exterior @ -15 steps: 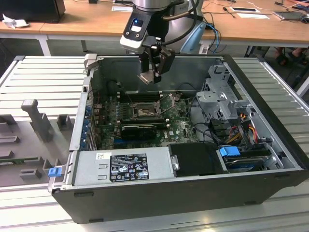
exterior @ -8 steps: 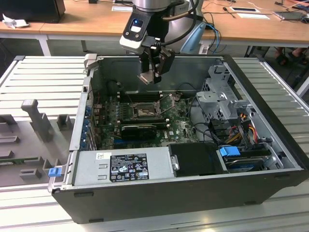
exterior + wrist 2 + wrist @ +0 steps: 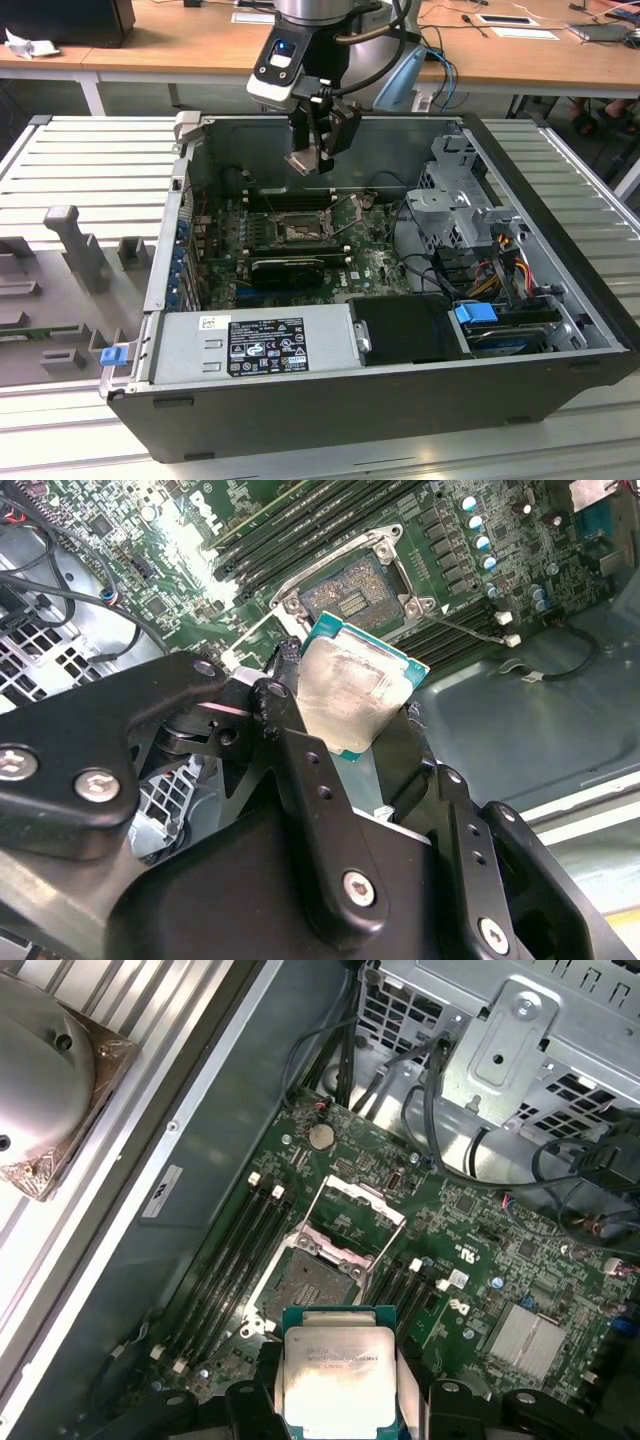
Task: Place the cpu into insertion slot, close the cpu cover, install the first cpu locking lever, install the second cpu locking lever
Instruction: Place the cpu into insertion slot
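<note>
The jaws hide the gripped edges of the cpu point(image 3: 352, 695).

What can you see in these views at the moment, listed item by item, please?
cpu: one, silvery-beige face with green edge, held above the board.
insertion slot: one, dark with silvery rim, on the motherboard, empty.
cpu cover: one, silvery, swung open beside the slot.
motherboard: one, green, inside the case.
memory slots: several, black, flanking the slot.
computer case: one, black, lying open.
power supply: one, grey, along the case's near wall.
gripper: one, black, shut on the cpu, above the motherboard.
</note>
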Robot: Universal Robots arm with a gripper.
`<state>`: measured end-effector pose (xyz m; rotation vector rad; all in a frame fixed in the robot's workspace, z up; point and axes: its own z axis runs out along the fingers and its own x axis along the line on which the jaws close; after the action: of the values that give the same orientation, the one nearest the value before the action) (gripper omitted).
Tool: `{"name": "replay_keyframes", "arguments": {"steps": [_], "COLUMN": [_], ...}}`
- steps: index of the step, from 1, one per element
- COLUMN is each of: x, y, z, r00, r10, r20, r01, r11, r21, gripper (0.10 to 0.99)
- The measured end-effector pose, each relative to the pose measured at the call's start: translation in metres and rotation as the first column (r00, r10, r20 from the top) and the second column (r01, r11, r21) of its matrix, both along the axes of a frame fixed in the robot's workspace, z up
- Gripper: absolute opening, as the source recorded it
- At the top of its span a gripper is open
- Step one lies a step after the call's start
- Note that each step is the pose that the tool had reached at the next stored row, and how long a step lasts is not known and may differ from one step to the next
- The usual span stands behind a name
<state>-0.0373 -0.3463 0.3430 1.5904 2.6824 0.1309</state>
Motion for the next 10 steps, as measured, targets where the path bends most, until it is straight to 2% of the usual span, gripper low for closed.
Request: {"name": "replay_keyframes", "arguments": {"steps": [10], "x": [0.0], "y": [0.0], "z": [-0.001], "r00": [0.9999], "r10": [-0.016], "r20": [0.0], "r01": [0.016], "r11": [0.9999], "r21": [0.0], "gripper": [0.537]}}
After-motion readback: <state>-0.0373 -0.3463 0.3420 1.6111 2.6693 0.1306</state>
